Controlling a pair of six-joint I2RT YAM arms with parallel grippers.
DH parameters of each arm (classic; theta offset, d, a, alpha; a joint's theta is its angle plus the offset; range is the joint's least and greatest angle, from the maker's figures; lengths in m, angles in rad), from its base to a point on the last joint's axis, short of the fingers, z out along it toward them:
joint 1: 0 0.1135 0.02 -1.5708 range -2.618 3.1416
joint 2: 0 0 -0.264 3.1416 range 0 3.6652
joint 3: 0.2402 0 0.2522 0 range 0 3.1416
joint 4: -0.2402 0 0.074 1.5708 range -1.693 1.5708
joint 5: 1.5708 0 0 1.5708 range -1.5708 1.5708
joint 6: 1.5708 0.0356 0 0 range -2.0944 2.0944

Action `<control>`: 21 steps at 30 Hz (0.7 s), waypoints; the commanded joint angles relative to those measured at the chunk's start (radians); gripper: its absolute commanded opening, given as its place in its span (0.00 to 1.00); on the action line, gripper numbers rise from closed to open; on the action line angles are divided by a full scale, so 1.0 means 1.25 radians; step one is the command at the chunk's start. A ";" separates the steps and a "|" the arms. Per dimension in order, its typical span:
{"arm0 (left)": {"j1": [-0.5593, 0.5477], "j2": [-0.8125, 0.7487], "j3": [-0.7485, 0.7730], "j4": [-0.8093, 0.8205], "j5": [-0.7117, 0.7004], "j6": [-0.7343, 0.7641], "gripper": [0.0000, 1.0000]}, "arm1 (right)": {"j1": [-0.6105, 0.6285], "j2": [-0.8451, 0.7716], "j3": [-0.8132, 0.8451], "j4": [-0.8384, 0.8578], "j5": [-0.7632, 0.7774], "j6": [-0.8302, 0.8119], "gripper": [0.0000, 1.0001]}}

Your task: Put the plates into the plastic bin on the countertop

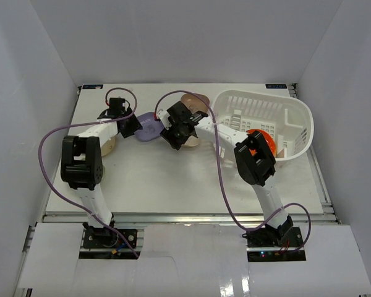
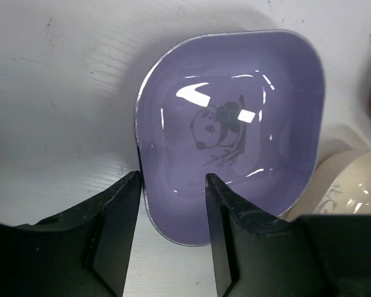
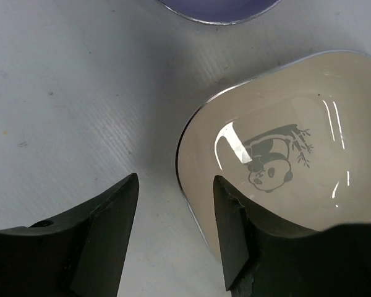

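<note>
Between the fingers of my left pincer [image 2: 172,179] sits the near rim of the lavender plate [image 2: 235,124]; the jaws stand wide apart and grip nothing, the left finger [image 2: 114,229] just outside the rim over the bare countertop [image 2: 62,93], the right finger [image 2: 226,235] over the plate's basin; whether either finger touches the plate I cannot tell; a panda print [image 2: 219,127] shows in the middle of the plate, ahead of my fingertips; to the right of that pincer, just beside the lavender plate, lies the cream plate [image 2: 346,185]; my right pincer [image 3: 175,180] hangs over that cream plate [image 3: 284,161], jaws likewise spread and empty, the plate's left rim falling in the gap, the left finger [image 3: 105,235] over bare countertop and the right finger [image 3: 235,235] above the plate's near edge; ahead of this pincer a sliver of the lavender plate [image 3: 219,9] shows; from above, the left pincer [image 1: 131,127] and the right pincer [image 1: 176,133] sit on either side of the lavender plate [image 1: 149,127]; a brown plate [image 1: 195,99] lies just beyond the right pincer; well to its right stands the plastic bin [image 1: 297,117], with an orange plate [image 1: 263,139] inside it, partly hidden by my right arm.
</note>
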 commanded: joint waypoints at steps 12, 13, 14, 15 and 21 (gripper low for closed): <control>-0.001 0.013 0.021 -0.033 -0.026 0.046 0.24 | 0.001 -0.011 -0.079 0.127 -0.027 -0.002 0.22; -0.001 0.013 0.019 -0.038 -0.033 0.048 0.19 | 0.005 -0.016 -0.080 0.116 -0.027 0.000 0.12; -0.001 0.013 0.018 -0.042 -0.035 0.049 0.13 | 0.010 -0.023 -0.085 0.117 -0.031 0.000 0.08; -0.001 0.012 0.018 -0.044 -0.035 0.049 0.00 | 0.023 -0.032 -0.102 0.116 -0.033 0.000 0.08; 0.000 -0.023 0.004 -0.056 -0.076 0.051 0.00 | 0.109 -0.211 -0.172 0.136 0.027 0.027 0.08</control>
